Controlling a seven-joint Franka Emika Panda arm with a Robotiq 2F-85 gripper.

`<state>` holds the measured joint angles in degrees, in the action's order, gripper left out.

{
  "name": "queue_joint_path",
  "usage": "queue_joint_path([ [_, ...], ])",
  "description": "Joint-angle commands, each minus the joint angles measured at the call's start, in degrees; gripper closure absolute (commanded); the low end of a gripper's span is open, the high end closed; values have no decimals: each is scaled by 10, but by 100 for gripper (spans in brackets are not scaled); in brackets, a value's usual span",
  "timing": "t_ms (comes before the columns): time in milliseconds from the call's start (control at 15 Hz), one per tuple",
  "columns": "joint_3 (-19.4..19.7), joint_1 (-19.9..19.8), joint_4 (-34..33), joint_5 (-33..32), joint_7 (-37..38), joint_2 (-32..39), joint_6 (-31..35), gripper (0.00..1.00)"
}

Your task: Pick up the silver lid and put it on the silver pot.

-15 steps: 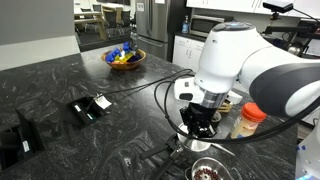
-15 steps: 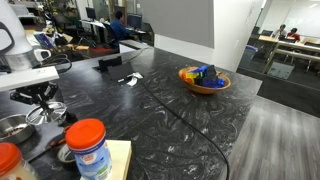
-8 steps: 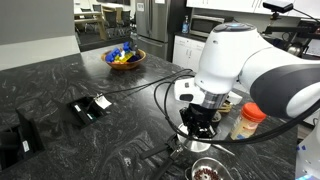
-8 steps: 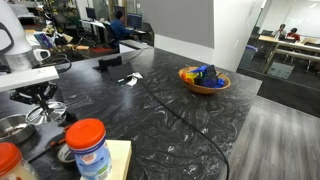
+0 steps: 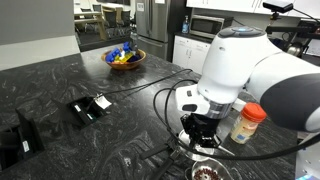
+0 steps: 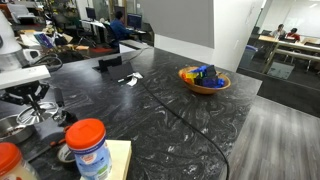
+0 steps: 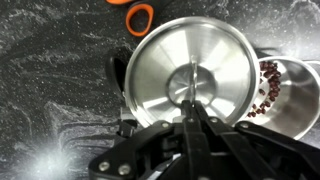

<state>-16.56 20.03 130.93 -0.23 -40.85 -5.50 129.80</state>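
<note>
Silver lid [image 7: 160, 70] hung under the pincer [image 7: 190, 100], whose fingers were drawn together on the small knob [image 7: 190, 73] at the lid's centre. As far as the wrist view showed, they were clamped on it. The lid looked clear of the dark marbled counter [image 5: 60, 85]. Its right edge overlapped the near rim of the silver pot [image 7: 292, 88], so it sat above the pot's level but off to one side.

The pot stood open, low-walled, with dark reddish beans or the like inside. In an exterior view the pot [image 5: 207, 171] showed just below the pincer [image 5: 203, 130]. The lid was partly hidden under the pincer there but could be made out. An orange-capped bottle [image 5: 247, 120] stood close beside the arm. The wooden bowl [image 5: 125, 58] was well apart, on the far side.

Judged step: the carry, with the lid grasped but not yet placed. The next move would call for a short sideways shift to bring the knob over the pot's centre with the lid level. Then a slow descent until rim met rim, and only then release.
</note>
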Motion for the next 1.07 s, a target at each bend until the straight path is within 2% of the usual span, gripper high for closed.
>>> queue_joint_path([
  [0,-19,14,-3,-16,11,-7,-22,99],
  [333,-39,30,-1,-41,41,-10,-67,99],
  [1000,-52,49,-5,-39,9,1,-50,99],
])
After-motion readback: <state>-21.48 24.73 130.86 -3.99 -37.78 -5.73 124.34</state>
